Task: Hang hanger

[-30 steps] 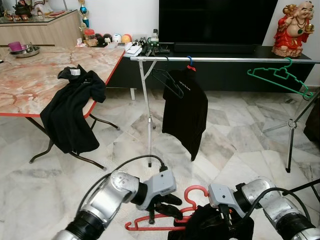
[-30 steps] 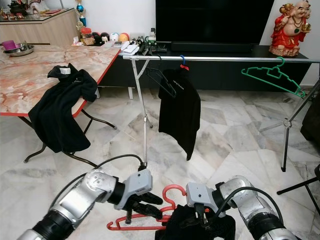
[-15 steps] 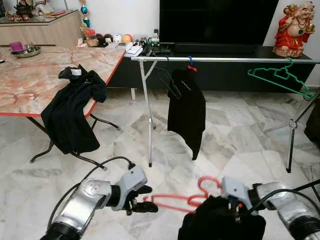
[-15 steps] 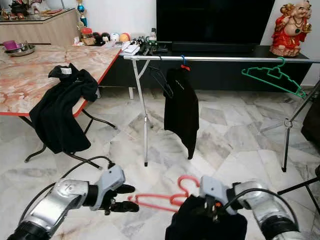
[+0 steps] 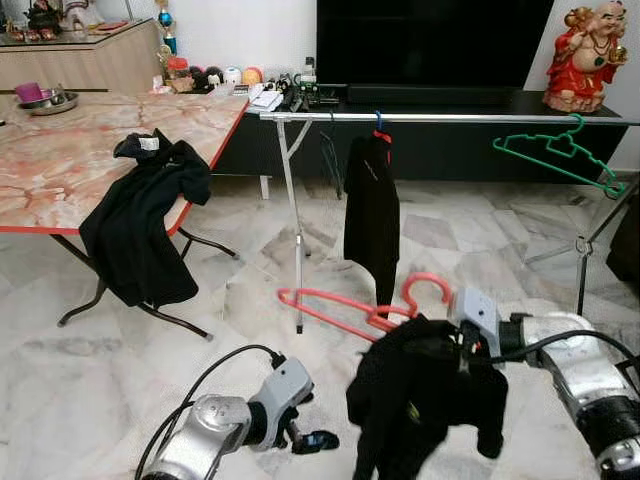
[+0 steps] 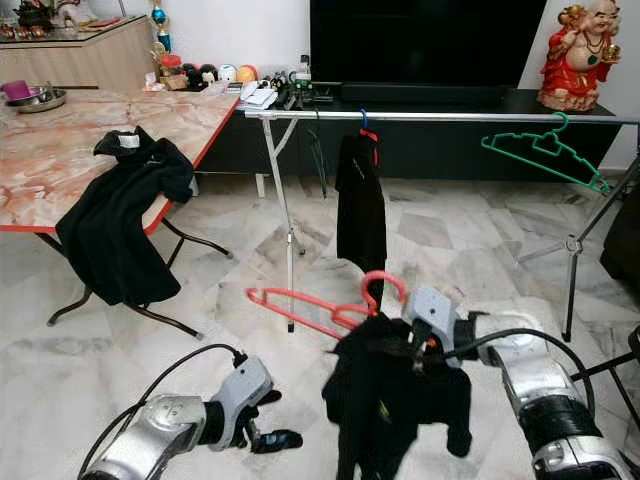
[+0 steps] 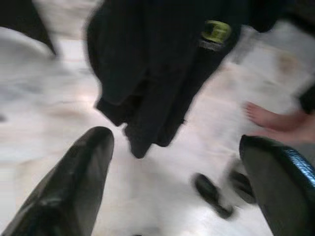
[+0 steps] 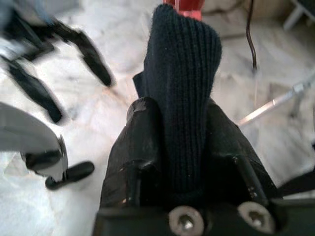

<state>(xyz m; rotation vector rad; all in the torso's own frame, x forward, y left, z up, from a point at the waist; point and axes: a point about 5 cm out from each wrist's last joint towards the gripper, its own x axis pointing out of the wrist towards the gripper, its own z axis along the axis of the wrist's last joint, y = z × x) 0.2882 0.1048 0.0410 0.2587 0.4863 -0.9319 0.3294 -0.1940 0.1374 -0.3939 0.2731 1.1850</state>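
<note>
Over veined marble floor (image 5: 120,350), right hand (image 8: 179,147) pinches a ribbed dark garment (image 5: 425,395) on curved red hanger (image 5: 345,310); left hand (image 5: 315,440) spread wide.

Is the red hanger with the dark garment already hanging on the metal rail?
No. The red hanger with the dark garment is held by the right gripper, well below the metal rail.

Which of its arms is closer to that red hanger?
Right. The right pincer grips the dark garment on the red hanger; the left pincer hangs open, low and apart from it.
</note>
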